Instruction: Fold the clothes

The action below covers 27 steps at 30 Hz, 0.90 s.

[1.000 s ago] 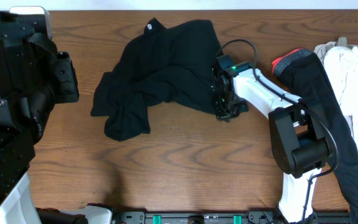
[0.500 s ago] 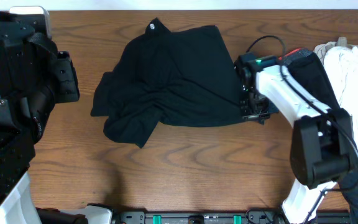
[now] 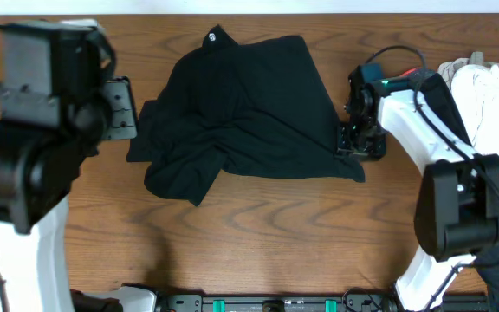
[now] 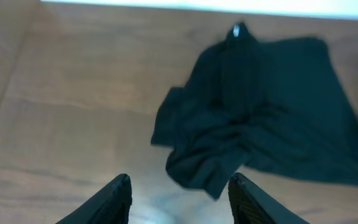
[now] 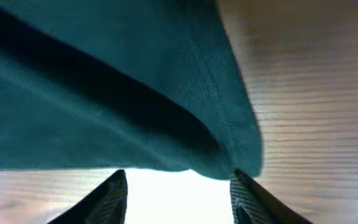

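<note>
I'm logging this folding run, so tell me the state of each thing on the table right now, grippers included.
black T-shirt: unfolded, rumpled, lying spread out, neck logo showing.
left gripper: open, empty, raised, clear of the shirt.
right gripper: open, empty, low at the T-shirt's hem corner.
white garment: crumpled, at the right edge.
red-edged black garment: unfolded, draped beside the white one.

Left gripper raised, jaws apart, empty. Right gripper low, jaws parted, empty.
</note>
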Tool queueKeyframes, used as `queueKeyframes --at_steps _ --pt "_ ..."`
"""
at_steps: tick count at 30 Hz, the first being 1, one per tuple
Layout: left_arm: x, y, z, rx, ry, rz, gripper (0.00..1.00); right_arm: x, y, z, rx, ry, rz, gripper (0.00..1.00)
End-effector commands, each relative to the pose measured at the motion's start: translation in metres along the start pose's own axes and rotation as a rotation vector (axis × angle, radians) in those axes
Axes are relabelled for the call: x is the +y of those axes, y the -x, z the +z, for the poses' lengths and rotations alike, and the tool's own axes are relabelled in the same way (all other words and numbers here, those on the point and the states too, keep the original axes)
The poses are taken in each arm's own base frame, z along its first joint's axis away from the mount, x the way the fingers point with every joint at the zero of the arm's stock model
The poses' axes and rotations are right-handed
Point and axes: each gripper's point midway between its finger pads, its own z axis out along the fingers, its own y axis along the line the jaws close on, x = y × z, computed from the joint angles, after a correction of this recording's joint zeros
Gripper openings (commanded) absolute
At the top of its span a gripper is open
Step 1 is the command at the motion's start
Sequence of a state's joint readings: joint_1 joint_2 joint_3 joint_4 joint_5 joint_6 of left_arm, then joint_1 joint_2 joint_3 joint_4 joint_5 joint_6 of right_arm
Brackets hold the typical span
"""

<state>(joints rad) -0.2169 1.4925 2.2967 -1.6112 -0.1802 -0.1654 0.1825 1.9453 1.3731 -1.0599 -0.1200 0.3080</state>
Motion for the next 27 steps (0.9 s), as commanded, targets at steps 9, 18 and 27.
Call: queueKeyframes --at_steps 9,18,27 --pt "-0.019 -0.07 0.057 0.353 -0.033 -0.006 0.53 -0.045 -0.024 0.057 0.07 -0.153 0.164 0.01" --pt "-0.053 -0.139 0.126 0.601 -0.149 -0.005 0.53 -0.108 -0.018 0.035 0.089 -0.228 0.28 0.01" --pt "-0.095 -0.238 0.175 0.816 -0.292 0.001 0.53 -0.112 -0.013 0.033 0.085 -0.206 0.251 0.01"
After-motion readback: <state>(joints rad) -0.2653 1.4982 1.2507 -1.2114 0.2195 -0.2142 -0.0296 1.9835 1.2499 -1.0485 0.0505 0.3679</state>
